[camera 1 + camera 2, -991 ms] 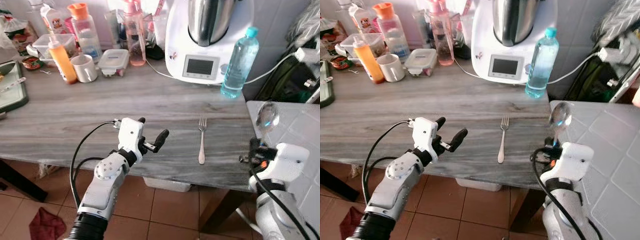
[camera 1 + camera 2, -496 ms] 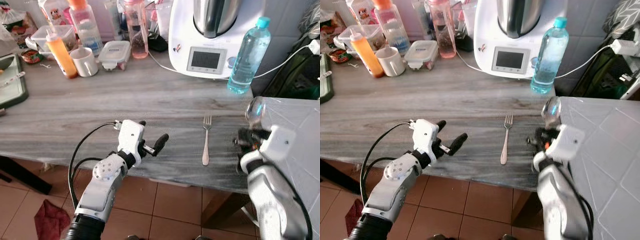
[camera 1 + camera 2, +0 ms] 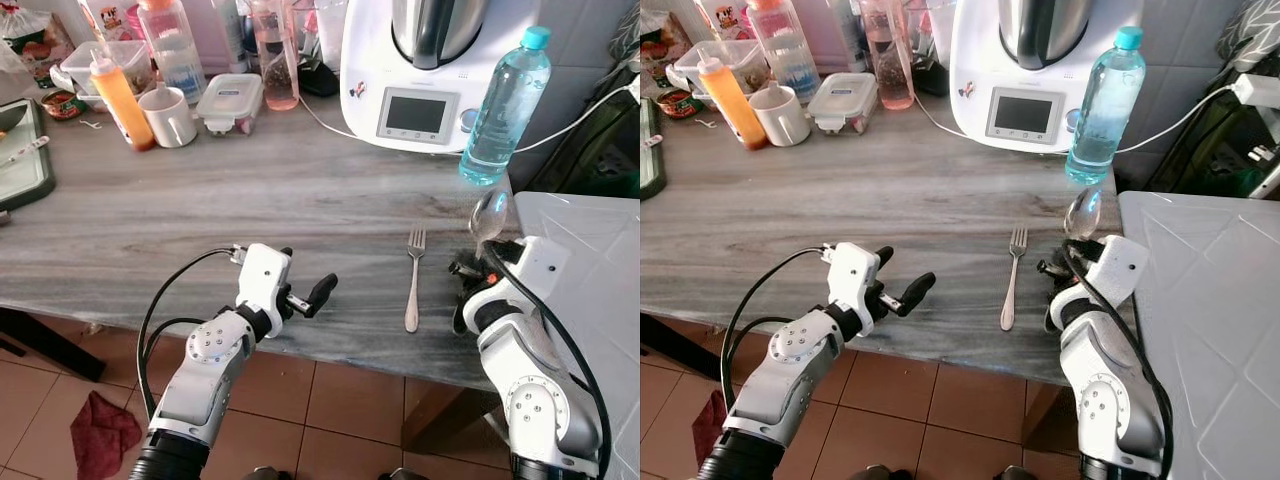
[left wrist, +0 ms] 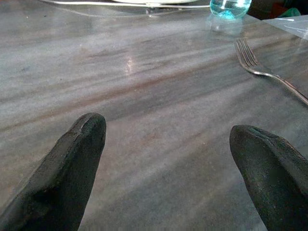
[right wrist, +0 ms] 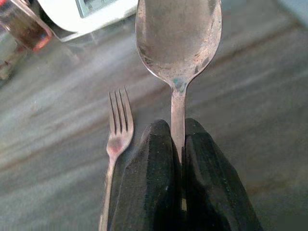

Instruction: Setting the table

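Worktop [image 3: 150,215]: fork [image 3: 412,280] beside right gripper's [image 5: 177,144] spoon [image 5: 178,33].

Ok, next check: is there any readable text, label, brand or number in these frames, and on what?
None can be read.
Kitchen machine: its screen is blank grey; a small red mark on its side is too small to read.
Bottles at the back left: labels too blurred.
Water bottle: no label visible.

Spoon [image 5: 178,36] in end effector [image 5: 177,144] — beside fork [image 5: 115,144]

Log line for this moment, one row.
right gripper: shut on spoon, above table | fork: lying on table | left gripper: open, idle
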You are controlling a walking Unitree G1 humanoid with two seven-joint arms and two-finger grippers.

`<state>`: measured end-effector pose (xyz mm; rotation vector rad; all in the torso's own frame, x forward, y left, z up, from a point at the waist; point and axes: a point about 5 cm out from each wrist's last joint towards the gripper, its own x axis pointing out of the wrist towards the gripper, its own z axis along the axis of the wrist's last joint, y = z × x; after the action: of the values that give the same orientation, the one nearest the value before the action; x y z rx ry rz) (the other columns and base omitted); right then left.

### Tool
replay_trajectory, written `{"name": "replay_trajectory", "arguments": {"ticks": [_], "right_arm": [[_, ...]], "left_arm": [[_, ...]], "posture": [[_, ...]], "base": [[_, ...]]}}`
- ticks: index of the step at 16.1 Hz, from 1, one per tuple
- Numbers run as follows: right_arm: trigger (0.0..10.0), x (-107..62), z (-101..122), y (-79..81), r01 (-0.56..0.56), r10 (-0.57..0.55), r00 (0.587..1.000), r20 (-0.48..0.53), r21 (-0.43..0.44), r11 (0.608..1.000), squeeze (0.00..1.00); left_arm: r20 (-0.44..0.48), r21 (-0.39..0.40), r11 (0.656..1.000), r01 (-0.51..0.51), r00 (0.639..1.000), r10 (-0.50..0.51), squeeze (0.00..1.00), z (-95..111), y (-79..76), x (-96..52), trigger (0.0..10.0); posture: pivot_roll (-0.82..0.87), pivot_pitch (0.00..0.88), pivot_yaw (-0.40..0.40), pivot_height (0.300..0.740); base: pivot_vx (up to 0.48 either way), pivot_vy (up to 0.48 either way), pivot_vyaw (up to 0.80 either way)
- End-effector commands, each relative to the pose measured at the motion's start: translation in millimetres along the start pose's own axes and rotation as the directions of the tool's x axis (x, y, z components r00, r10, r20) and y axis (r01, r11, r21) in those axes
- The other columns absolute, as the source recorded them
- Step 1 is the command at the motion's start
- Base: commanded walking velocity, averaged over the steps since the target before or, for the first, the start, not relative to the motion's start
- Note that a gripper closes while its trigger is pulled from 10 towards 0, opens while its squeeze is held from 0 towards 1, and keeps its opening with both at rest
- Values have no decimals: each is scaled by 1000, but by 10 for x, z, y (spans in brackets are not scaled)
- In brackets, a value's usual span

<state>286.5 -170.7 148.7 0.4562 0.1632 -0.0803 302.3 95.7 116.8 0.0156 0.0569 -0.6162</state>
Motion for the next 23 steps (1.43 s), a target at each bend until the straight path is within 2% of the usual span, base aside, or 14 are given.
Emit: {"name": "replay_trajectory", "arguments": {"ticks": [1,8,15,21,22,23], "right_arm": [[10000,4,-50,-32,19,-19,999,-43,6,1000,0],[10000,34,-62,-106,17,-21,991,-131,-32,999,0],[10000,123,-35,-142,10,-23,986,-165,-76,997,0],[10000,148,-76,-135,-16,5,982,-187,-56,998,0],[10000,143,-102,-120,-25,15,981,-195,-50,998,278],[10000,141,-119,-115,-26,15,980,-198,-53,998,388]], "left_arm": [[-12,23,1000,16,1000,-15,0,9,-7,-14,10000],[-26,23,1000,18,1000,-17,0,-6,-21,-15,10000],[-36,23,1000,20,999,-20,0,-14,-38,-7,10000],[-47,26,1000,18,999,-16,0,-22,-30,-12,10000],[-52,29,999,17,999,-16,0,-30,-29,-15,10000],[-54,29,999,16,998,-15,0,-35,-30,-17,10000]], "posture": [[7,173,48,714],[8,172,44,714],[13,169,42,714],[20,166,40,714],[22,166,40,714],[22,166,40,714]], "base": [[0,0,0],[0,0,0],[0,0,0],[0,0,0],[0,0,0],[0,0,0]]}}
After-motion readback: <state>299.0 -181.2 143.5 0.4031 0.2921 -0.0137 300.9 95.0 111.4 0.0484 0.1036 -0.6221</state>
